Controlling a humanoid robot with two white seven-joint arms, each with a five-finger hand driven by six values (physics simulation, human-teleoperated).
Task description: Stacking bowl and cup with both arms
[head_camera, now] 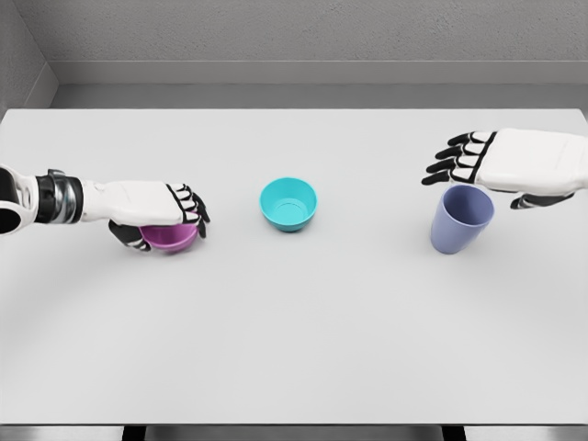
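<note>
While the left hand (165, 211) curls over the pink bowl (170, 237) on the surface (294, 349), gripping it, the teal bowl (288, 203) sits mid-surface. The right hand (501, 165) hovers just above the blue cup (459, 220), fingers spread, holding nothing.

I have only the head view: it looks down and forward from above the near edge of the surface (294, 349), taking in its full width to the far wall (294, 37).
</note>
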